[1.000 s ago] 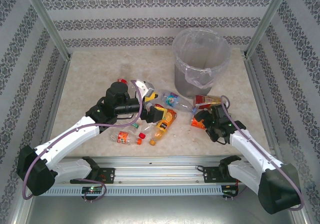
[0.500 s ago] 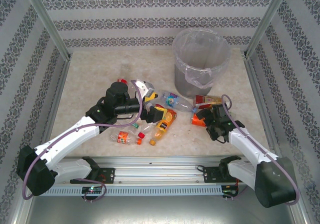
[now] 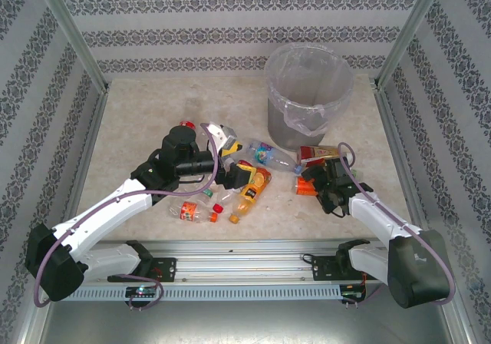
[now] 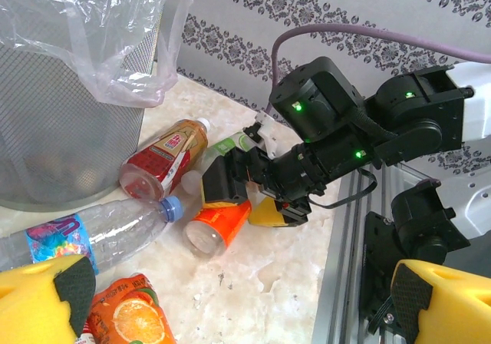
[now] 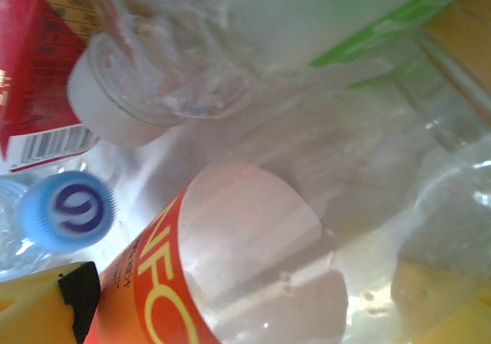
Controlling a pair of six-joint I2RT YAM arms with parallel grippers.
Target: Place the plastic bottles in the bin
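Bearing yellow "NFO" letters, an orange label (image 5: 149, 302) wraps one bottle (image 5: 253, 229).

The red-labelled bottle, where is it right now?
The red-labelled bottle lies right of centre in the top view, by the foot of the bin, just beyond the right gripper.
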